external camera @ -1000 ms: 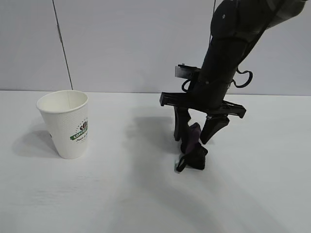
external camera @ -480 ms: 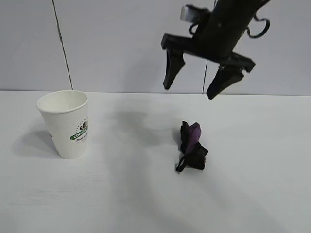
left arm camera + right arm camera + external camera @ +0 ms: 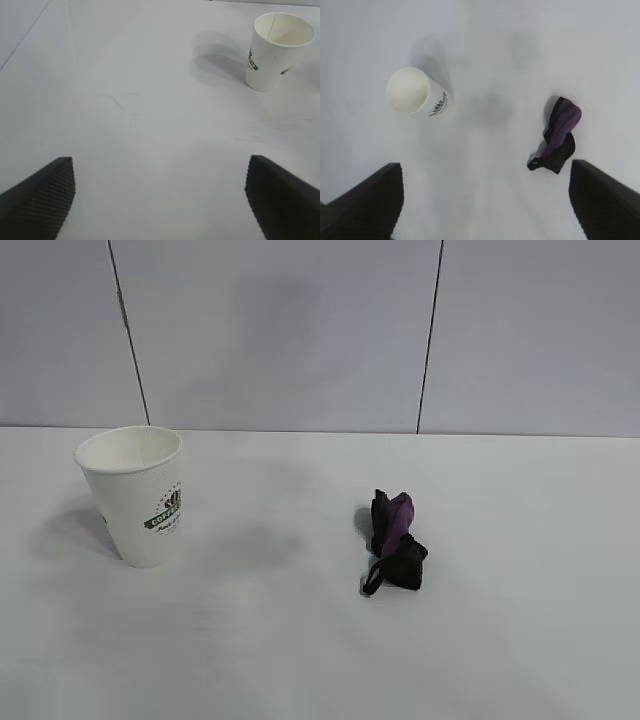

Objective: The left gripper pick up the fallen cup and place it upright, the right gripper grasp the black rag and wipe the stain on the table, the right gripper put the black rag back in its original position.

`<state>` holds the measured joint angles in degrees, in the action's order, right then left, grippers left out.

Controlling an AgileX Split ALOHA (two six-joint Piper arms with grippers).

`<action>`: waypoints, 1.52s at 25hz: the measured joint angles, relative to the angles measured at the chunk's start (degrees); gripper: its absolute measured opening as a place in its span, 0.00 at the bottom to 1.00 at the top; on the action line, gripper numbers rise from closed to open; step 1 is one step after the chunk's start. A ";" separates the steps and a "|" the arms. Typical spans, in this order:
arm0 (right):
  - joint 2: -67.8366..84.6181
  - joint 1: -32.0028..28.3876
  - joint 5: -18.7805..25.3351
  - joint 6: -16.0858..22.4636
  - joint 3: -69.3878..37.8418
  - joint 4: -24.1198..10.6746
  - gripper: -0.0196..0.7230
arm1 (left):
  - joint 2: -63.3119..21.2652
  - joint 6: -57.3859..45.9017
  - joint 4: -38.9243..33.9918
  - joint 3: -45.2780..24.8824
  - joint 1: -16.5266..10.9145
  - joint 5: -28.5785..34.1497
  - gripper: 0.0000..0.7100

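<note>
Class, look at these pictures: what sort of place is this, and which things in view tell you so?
Probably a robot test bench: a bare white table against plain grey wall panels, holding only a paper cup and a black rag.

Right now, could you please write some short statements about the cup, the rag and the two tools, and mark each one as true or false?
1. The white textured paper cup with the green logo stands upright on the wide white table. True.
2. The small bunched black rag with the purple patch is held by the right tool. False: it lies free on the table, and the right tool is open high above it.
3. An amber-brown stain shows on the table between cup and rag. False: no stain is visible there.
4. The left tool is open and holds nothing. True.
5. The rag touches the cup. False: they lie clearly apart.
</note>
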<state>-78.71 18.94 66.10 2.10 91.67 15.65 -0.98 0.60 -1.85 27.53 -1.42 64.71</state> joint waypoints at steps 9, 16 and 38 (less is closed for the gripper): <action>17.12 0.00 6.37 -0.39 0.00 -0.45 0.86 | 0.00 0.00 0.00 0.00 0.00 -0.02 0.93; 31.54 0.00 6.56 -0.44 -2.89 -3.91 0.86 | 0.00 0.00 0.00 0.00 0.00 -0.02 0.93; 68.86 0.00 4.75 -0.44 -42.17 -13.95 0.86 | 0.00 0.00 0.00 0.00 0.00 -0.02 0.93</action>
<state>-9.85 18.94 70.86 1.66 49.50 1.69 -0.98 0.60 -1.85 27.53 -1.42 64.69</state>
